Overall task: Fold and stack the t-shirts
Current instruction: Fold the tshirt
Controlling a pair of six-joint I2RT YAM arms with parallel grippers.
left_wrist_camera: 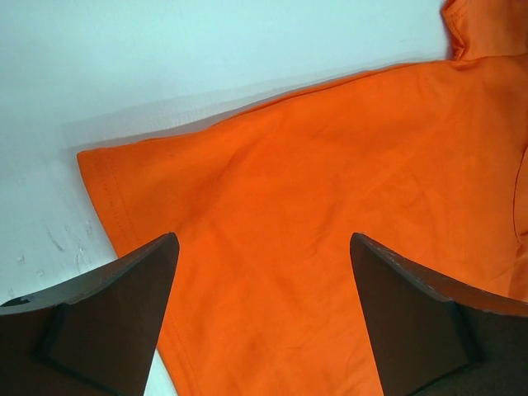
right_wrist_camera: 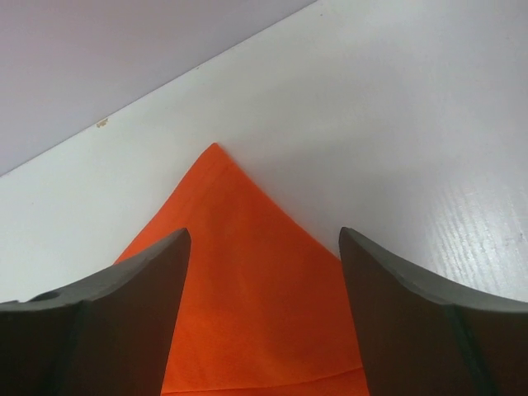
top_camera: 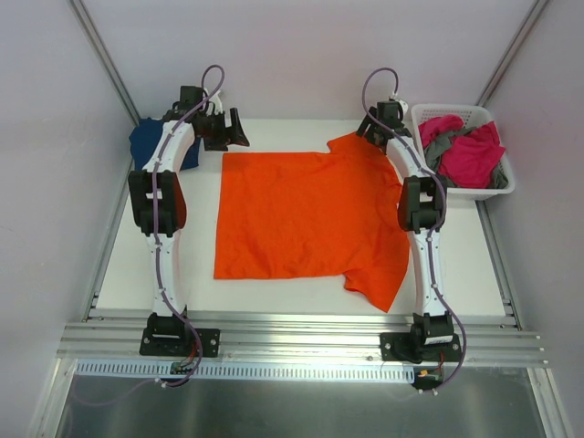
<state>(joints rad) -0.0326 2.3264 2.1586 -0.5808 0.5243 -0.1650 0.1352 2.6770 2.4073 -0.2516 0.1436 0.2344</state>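
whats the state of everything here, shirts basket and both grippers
orange t-shirt: spread flat on the table, unfolded
navy t-shirt: folded at the far left, partly hidden by the left arm
basket: upright, holding shirts
pink t-shirt: crumpled in the basket
grey t-shirt: crumpled in the basket
left gripper: open over the orange shirt's corner
right gripper: open over a sleeve tip

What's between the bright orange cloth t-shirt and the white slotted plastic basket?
Top view: the right arm crosses there, above bare white tabletop.
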